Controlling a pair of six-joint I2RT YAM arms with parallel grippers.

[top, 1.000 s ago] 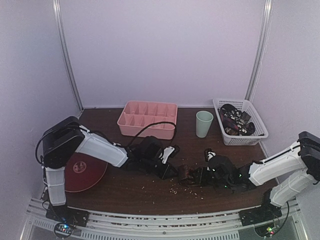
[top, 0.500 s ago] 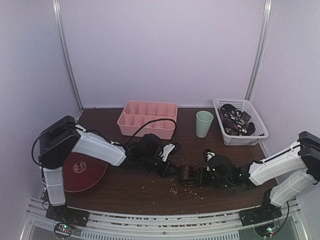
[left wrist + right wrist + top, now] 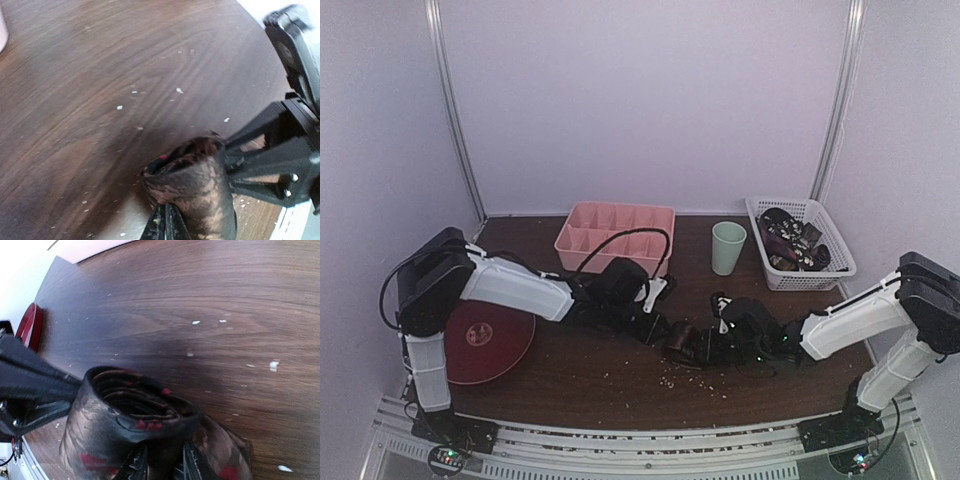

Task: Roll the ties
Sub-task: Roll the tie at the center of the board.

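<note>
A dark brown tie with red marks, rolled into a coil [image 3: 682, 345], sits on the table between my two grippers. In the right wrist view the coil [image 3: 125, 415] shows its spiral layers, and my right gripper [image 3: 162, 465] is shut on its near side. In the left wrist view the coil [image 3: 195, 185] fills the lower middle; my left gripper [image 3: 165, 225] is shut, its tips pressed together at the coil's lower edge. From above, the left gripper [image 3: 658, 330] meets the coil from the left and the right gripper [image 3: 712, 345] from the right.
A pink divided tray [image 3: 616, 238] stands at the back centre, a pale green cup [image 3: 728, 247] to its right, and a white basket [image 3: 800, 243] holding more ties at the back right. A red plate [image 3: 485, 343] lies at the left. Light crumbs dot the table.
Both grippers and the coiled tie have shifted a little to the left and away from the front edge. The right arm has reached further in.
</note>
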